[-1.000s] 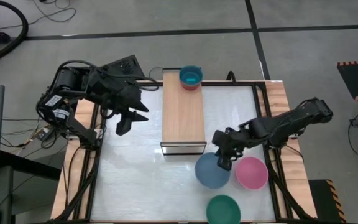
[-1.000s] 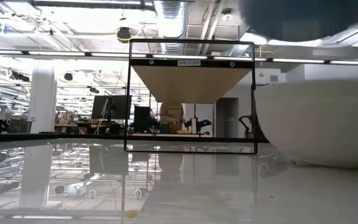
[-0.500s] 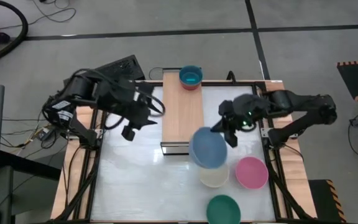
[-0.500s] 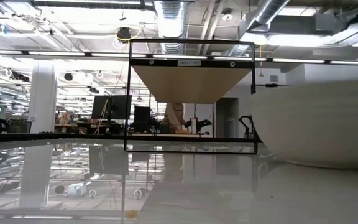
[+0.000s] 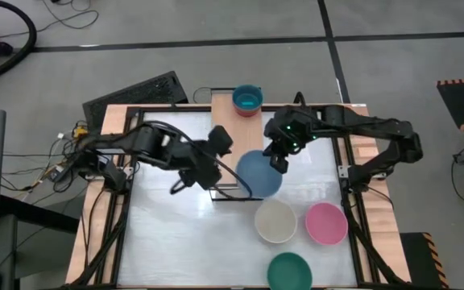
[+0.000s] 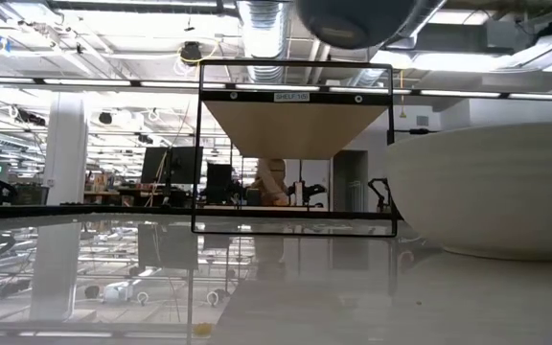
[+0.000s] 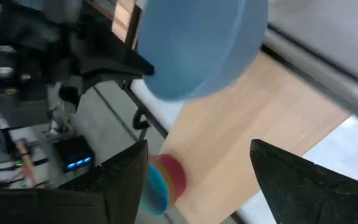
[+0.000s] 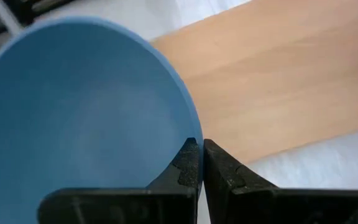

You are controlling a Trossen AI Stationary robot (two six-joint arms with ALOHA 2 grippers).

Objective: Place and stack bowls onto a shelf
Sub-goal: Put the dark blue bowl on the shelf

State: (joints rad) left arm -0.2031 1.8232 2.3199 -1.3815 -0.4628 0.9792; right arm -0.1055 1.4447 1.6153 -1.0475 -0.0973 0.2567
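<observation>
Pinched on the rim of the grey-blue bowl (image 5: 259, 173), the right gripper (image 5: 279, 161) holds it in the air over the front end of the shelf (image 5: 230, 137), its fingers (image 8: 219, 171) closed on the thin wall with one inside and one outside. The bowl hangs tilted, partly over the light-wood board and partly past its right edge. At the shelf's far end sits a small stack, a cyan bowl (image 5: 247, 98) nested on a red one. The left gripper (image 5: 216, 161) reaches in from the other side, its fingers (image 7: 126, 186) spread and holding nothing, just beside the shelf's front left corner. On the table near the shelf's front wait a white bowl (image 5: 275, 221), a pink bowl (image 5: 325, 223) and a dark green bowl (image 5: 288, 271). Judging by its thin plastic wall, the carried bowl is likely light and stiff but smooth, so a rim pinch could let it swing or slip; a level set-down on the board looks the safer course.
</observation>
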